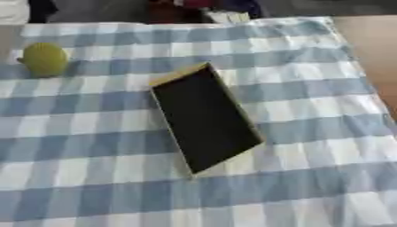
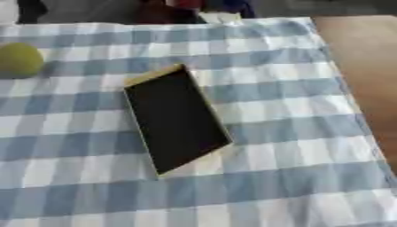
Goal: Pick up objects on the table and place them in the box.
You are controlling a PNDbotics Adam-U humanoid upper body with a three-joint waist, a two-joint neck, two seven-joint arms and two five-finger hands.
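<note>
I am looking at a yellow-green fruit (image 1: 44,59), round and a little lumpy, sitting near the far left edge of the cloth (image 1: 310,133), well apart from the box (image 1: 205,117). The box is lying in the middle of the blue-and-white check, tilted, its inside showing dark within a thin yellow rim. Neither hand is showing in either eye, so I cannot tell whether they are released, clenched or grasping anything.

What I am worrying about is the fruit rolling: it is round, and a sideways nudge from the fingers could send it off the left edge, which I am judging to be close. The cloth is soft and may be bunching under a sliding hand, dragging the box askew. The box looks shallow and light, so a drop from height may be bouncing the fruit back out or tipping the rim.
</note>
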